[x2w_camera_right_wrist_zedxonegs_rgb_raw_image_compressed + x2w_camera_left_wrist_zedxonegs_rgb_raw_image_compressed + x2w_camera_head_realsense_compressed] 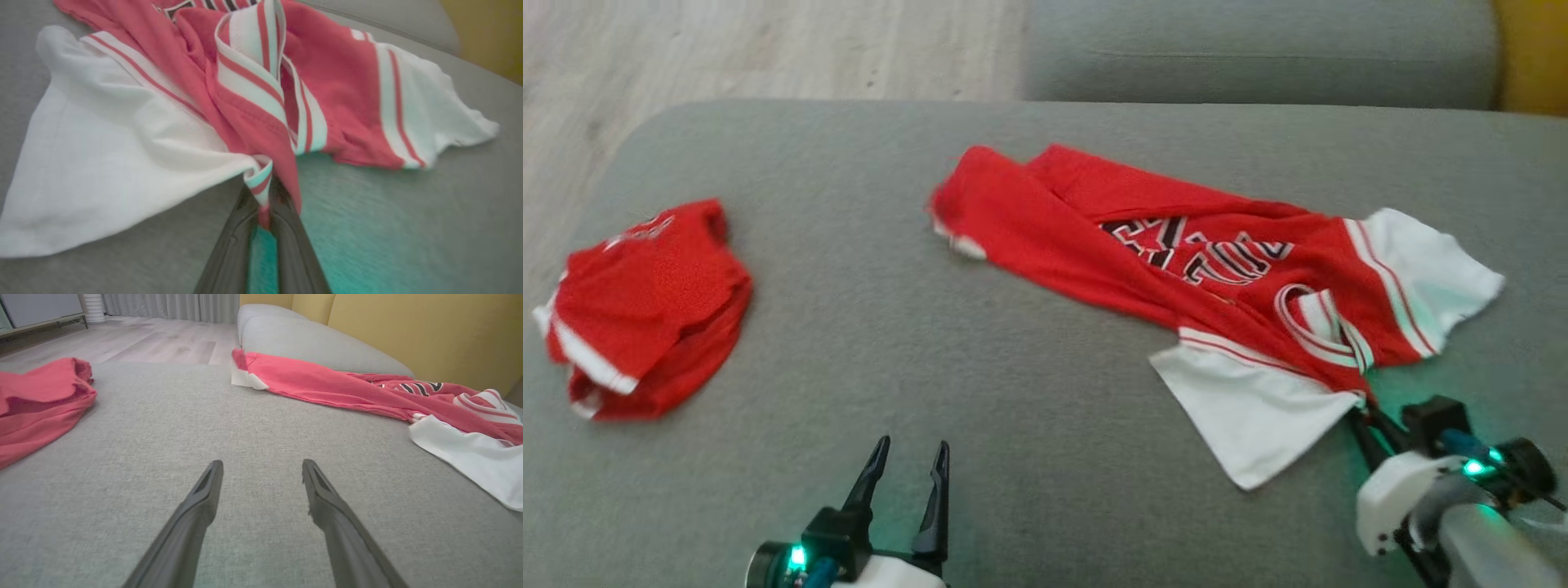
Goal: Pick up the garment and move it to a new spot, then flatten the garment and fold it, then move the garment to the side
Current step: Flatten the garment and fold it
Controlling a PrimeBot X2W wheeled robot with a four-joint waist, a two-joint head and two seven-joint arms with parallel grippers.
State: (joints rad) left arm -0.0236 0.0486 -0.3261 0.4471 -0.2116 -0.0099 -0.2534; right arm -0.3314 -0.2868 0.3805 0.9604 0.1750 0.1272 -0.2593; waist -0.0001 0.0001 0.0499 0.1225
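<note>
A red garment [1160, 245] with white sleeves and black-and-white lettering lies crumpled and stretched across the grey sofa seat [866, 327]. My right gripper [1364, 408] is shut on its shoulder at the near sleeve's striped seam; the right wrist view shows the red-and-white trim [259, 179] pinched between the two dark fingers, with the white sleeve [102, 155] fanned out to the left. My left gripper [911, 461] stands open over bare cushion at the lower middle, well left of the garment [347, 388], nothing between its fingers [204, 490].
A second red garment [645, 306] lies bunched at the seat's left end, also seen at the left in the left wrist view [36, 400]. The sofa backrest [1258, 49] runs along the far side. Wooden floor [727, 49] lies beyond the left edge.
</note>
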